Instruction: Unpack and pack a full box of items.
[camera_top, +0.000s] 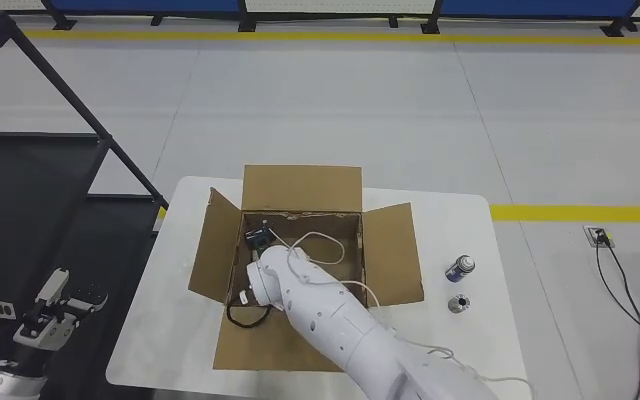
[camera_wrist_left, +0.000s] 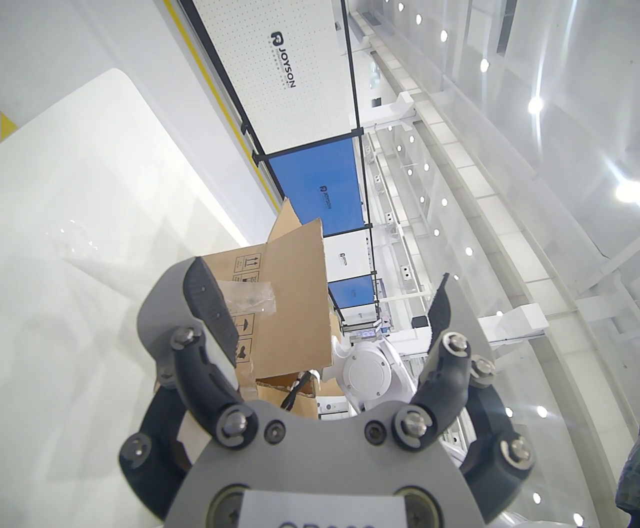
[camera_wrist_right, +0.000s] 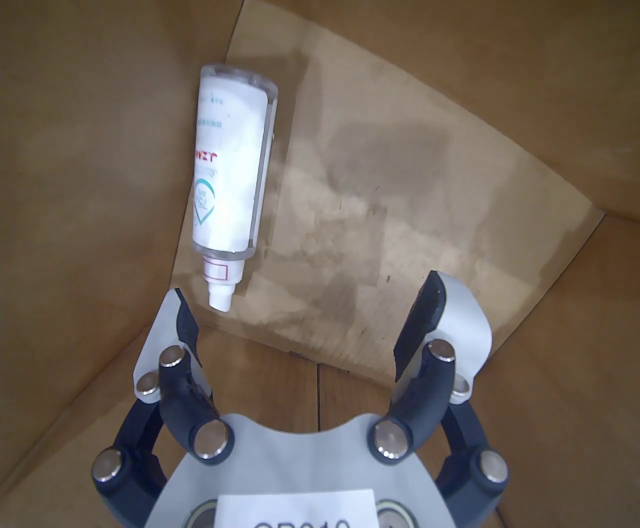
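At the far left, off the table's edge, the left gripper (camera_wrist_left: 320, 287) hangs with its jaws spread wide and nothing between them. Its wrist view looks across the white table (camera_top: 450, 215) at the outer side of the cardboard box (camera_top: 300, 185). It seems parked there to leave the box's mouth free for the other arm.

In the middle of the top view the box stands on the table with all four flaps folded outward, so the opening is unobstructed. The right arm (camera_top: 330, 320) runs from the lower middle of the frame up into that opening, its wrist down between the walls.

The right wrist view shows why. The right gripper (camera_wrist_right: 305, 295) is deep in the box, fingers apart and holding nothing. A white bottle (camera_wrist_right: 230, 165) sits in the upper left of that frame. It lies on its side on the box floor, along the crease where floor meets wall, with its nozzle pointing toward the gripper. The nozzle tip is just beside one finger (camera_wrist_right: 182, 320) but not between the pads, so no grasp is made yet. Tucked against the wall, the bottle probably leaves little room for a finger on that side.

At the right of the top view, a small can (camera_top: 460, 267) and a smaller round item (camera_top: 459, 302) stand on the bare table, well apart from the box. I judge them already unpacked, and the bottle next to come out.
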